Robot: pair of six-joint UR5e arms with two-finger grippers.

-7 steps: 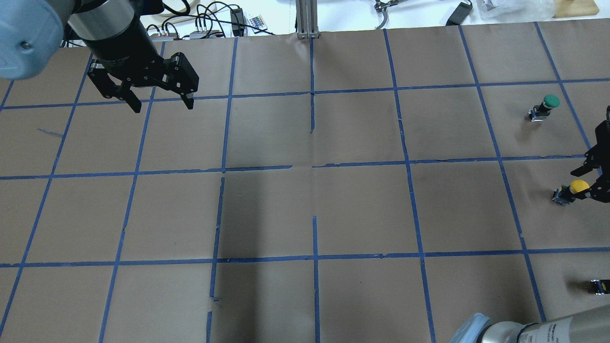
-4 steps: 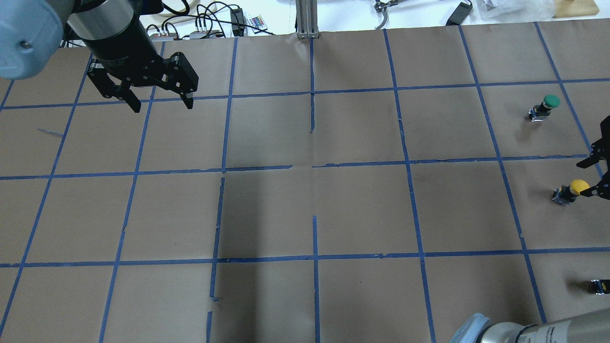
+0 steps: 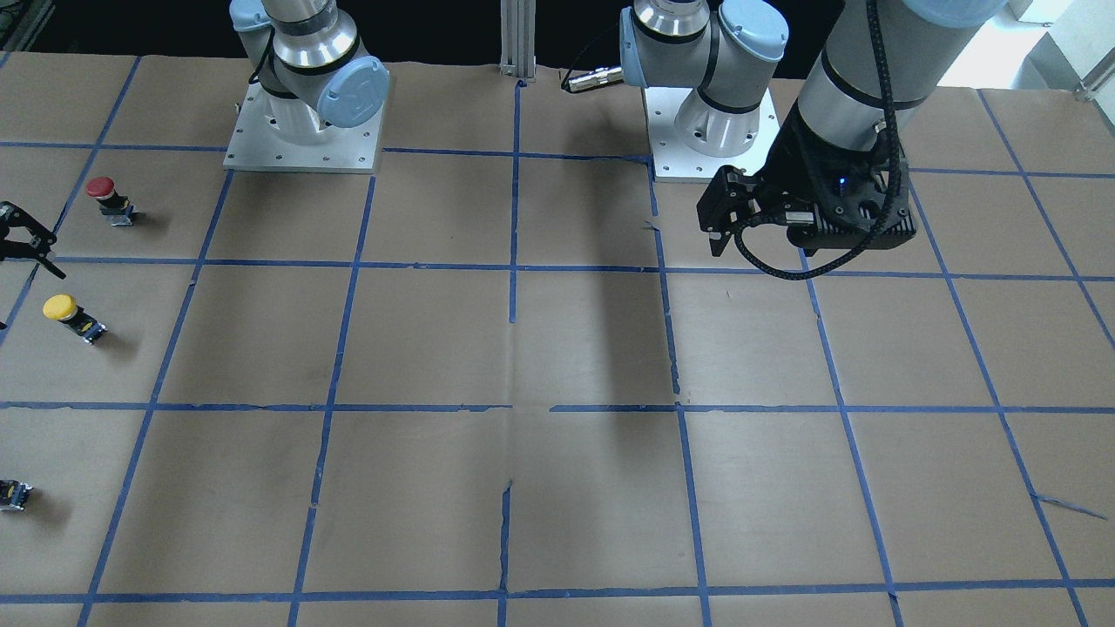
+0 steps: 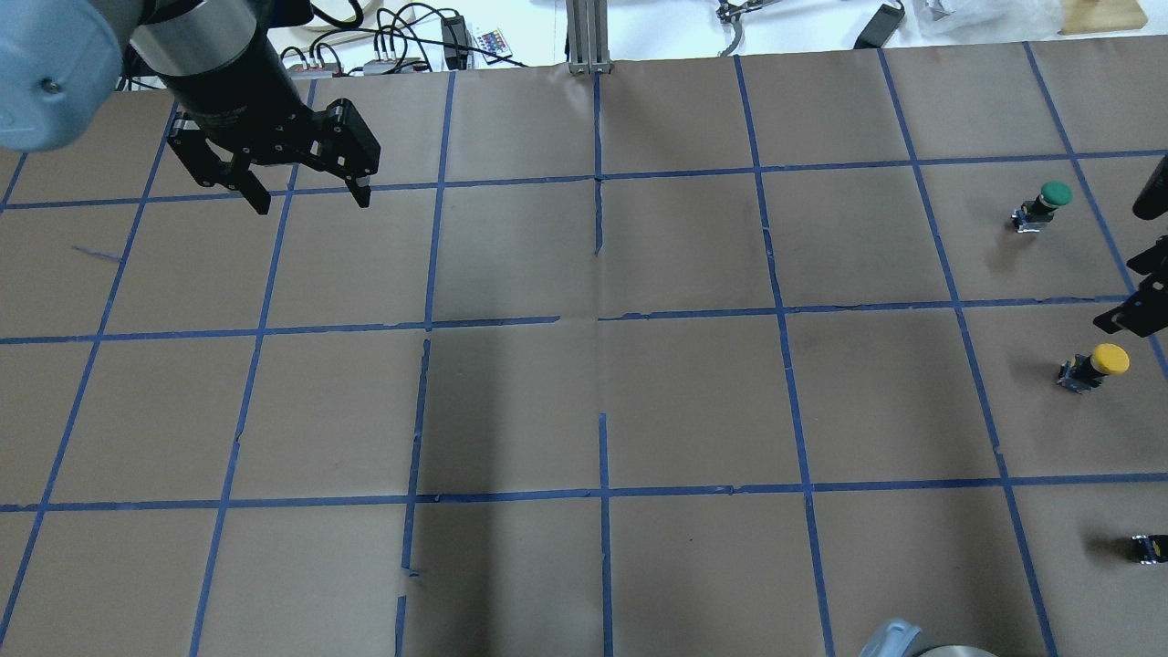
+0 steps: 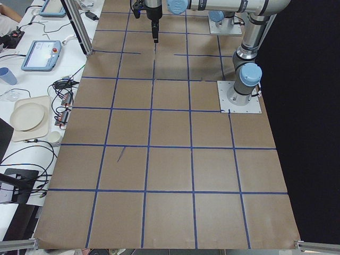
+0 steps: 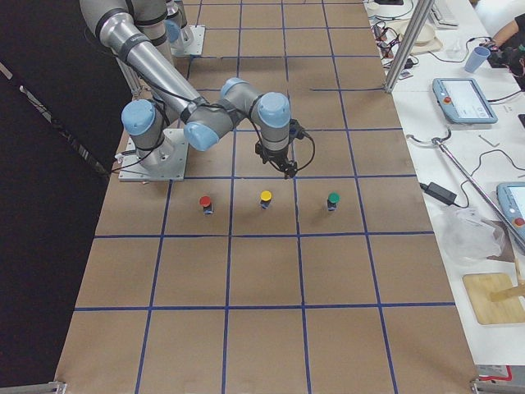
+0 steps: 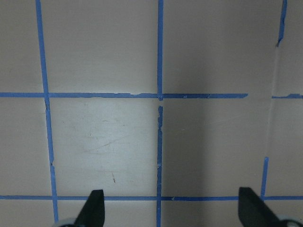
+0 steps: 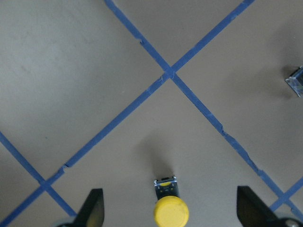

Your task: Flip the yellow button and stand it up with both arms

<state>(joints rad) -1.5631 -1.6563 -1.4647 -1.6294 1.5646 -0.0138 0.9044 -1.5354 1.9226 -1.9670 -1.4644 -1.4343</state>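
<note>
The yellow button [image 4: 1095, 363] stands upright on the brown paper near the top view's right edge, cap up. It also shows in the front view [image 3: 70, 315], the right side view [image 6: 265, 199] and the right wrist view [image 8: 170, 208]. My right gripper [image 4: 1130, 266] is open and empty. It hangs above and just beyond the button without touching it, and its two fingers [image 8: 93, 208] frame the cap from above. My left gripper [image 4: 313, 205] is open and empty over the far left of the table. The left wrist view [image 7: 173, 201] shows only paper and tape.
A green-capped button [image 4: 1049, 201] stands beyond the yellow one and a red-capped button [image 3: 104, 196] stands on its robot side. The red-capped button's base shows at the frame's right edge. Blue tape lines grid the paper.
My right gripper has lifted up and away from the yellow button's cap. The button stays standing in place. The left arm has not moved.
</note>
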